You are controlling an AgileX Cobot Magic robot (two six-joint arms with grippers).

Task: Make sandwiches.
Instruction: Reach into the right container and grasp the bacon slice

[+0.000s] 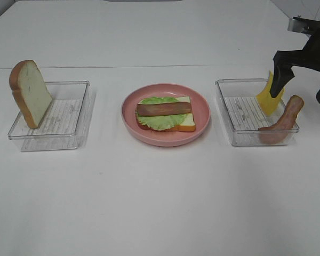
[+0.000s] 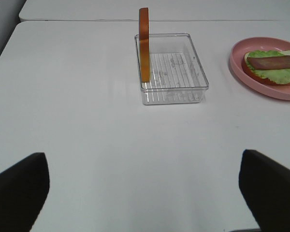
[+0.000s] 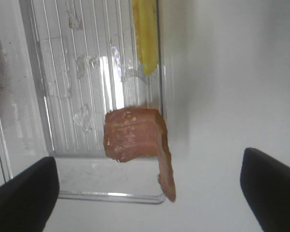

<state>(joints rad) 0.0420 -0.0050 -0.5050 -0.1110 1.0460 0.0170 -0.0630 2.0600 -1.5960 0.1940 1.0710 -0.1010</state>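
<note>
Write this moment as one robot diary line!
plate: bread, lettuce, bacon | left tray: bread slice upright | right tray: cheese, bacon strip | right jaws: open above it | left jaws: open

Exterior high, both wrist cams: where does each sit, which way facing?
Exterior high: up high, looks down on table; right gripper shows.
Left wrist: well above table, faces forward and down to left tray and bread slice; open left gripper shows.
Right wrist: looks down on bacon and cheese; right gripper open.
Shared: exterior and left wrist both see pink plate.
</note>
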